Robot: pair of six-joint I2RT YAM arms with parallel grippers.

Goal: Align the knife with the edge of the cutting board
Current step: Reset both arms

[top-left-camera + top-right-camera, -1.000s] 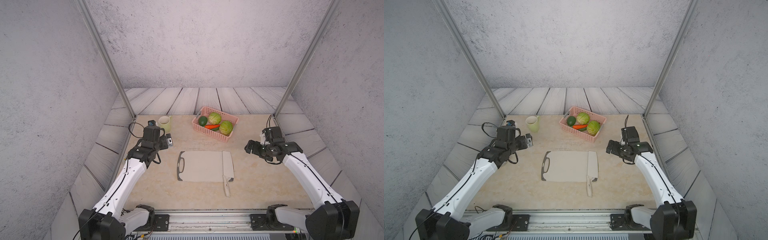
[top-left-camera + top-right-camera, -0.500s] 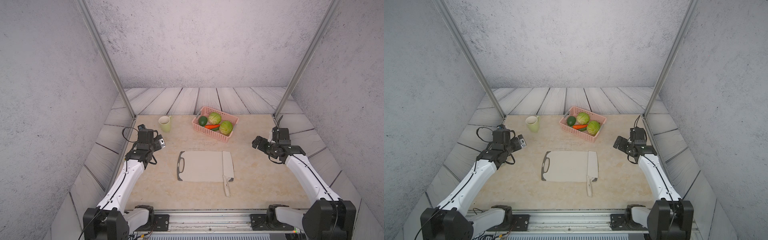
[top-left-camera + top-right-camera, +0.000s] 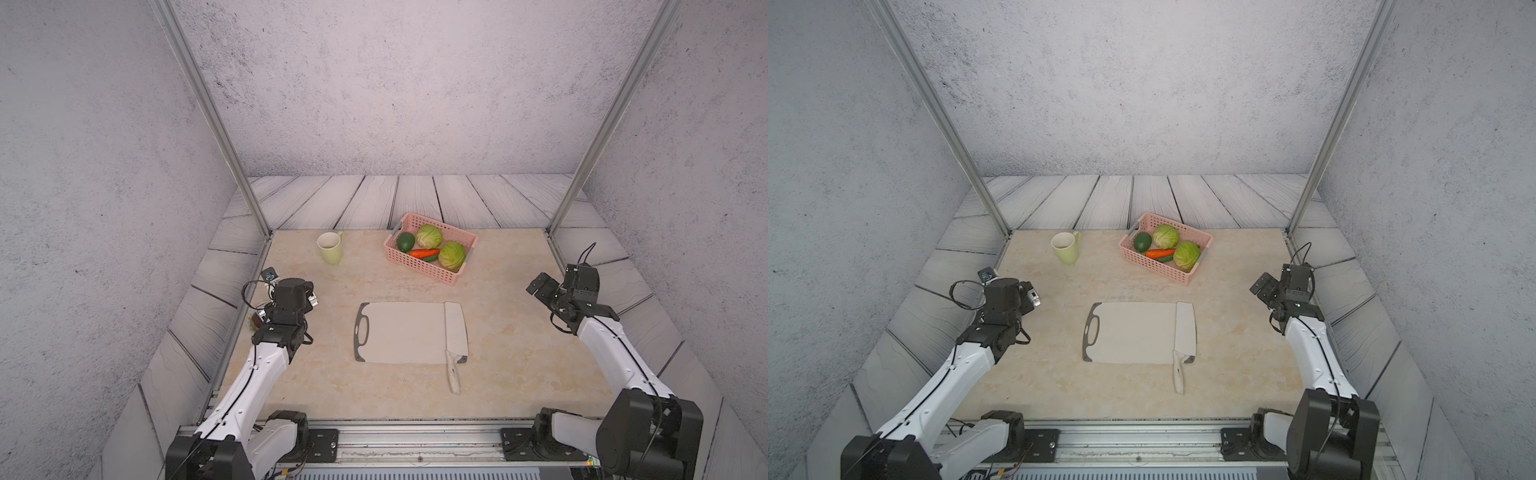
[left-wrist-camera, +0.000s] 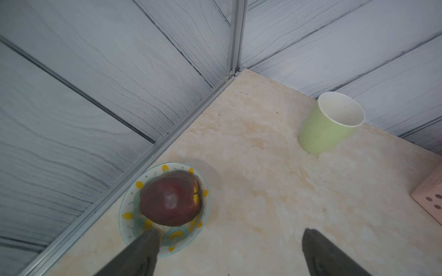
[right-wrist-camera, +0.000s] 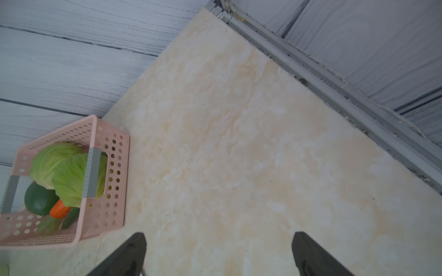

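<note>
The pale cutting board (image 3: 401, 332) (image 3: 1131, 332) lies flat in the middle of the table, its handle hole at the left end. The cream knife (image 3: 455, 337) (image 3: 1185, 336) rests with its blade along the board's right end, parallel to that edge, and its handle (image 3: 453, 376) overhangs toward the front. My left gripper (image 4: 228, 236) is open and empty at the table's left side, far from the board. My right gripper (image 5: 218, 239) is open and empty at the right side, also far from the knife. Neither wrist view shows board or knife.
A pink basket (image 3: 432, 266) (image 5: 105, 191) of vegetables stands behind the board. A green mug (image 3: 330, 248) (image 4: 328, 124) stands at the back left. A small patterned dish (image 4: 129, 229) holding a red apple (image 4: 169, 198) sits by the left rail under my left gripper.
Both arms have drawn back outward from the centre, the left toward the left rail and the right toward the right edge. Board and knife have not moved.
</note>
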